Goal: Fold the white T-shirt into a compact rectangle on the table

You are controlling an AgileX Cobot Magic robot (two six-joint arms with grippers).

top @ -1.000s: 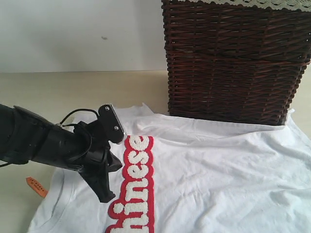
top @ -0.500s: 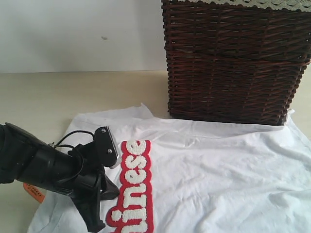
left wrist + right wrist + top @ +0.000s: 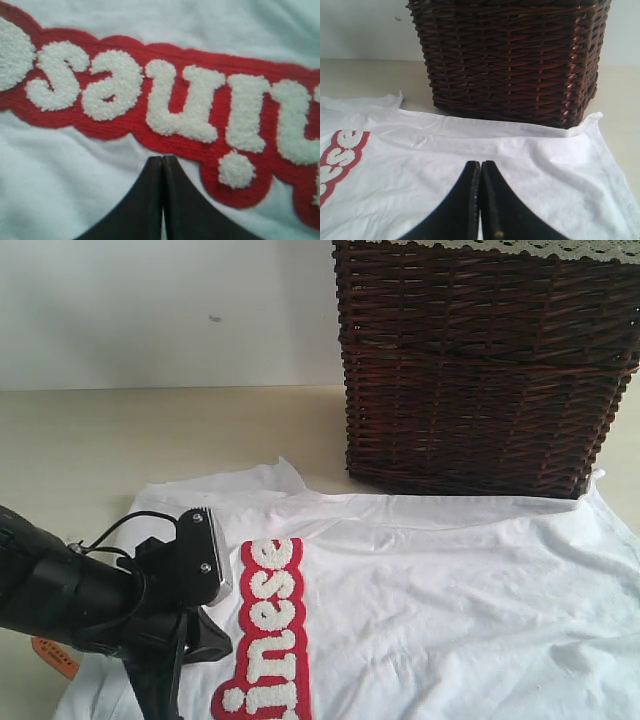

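Slack shows along the white T-shirt [image 3: 420, 610], now drawn from the basket [image 3: 480, 370] toward the worktop's [image 3: 150, 430] near edge. The left end effector [image 3: 162, 159] is closed, seemingly pinching its fabric, and the right end effector [image 3: 480, 164] is closed. Folding is not begun.

The T-shirt [image 3: 450, 610] is cut off by the exterior view's bottom and right edges, and its lettering [image 3: 268, 625] is cropped at the bottom. Its left part and part of the tag [image 3: 52, 657] are hidden by the left arm [image 3: 60, 595]. The basket [image 3: 480, 370] is cropped at the top. Whether cloth is pinched by the closed left gripper [image 3: 162, 161] cannot be told.
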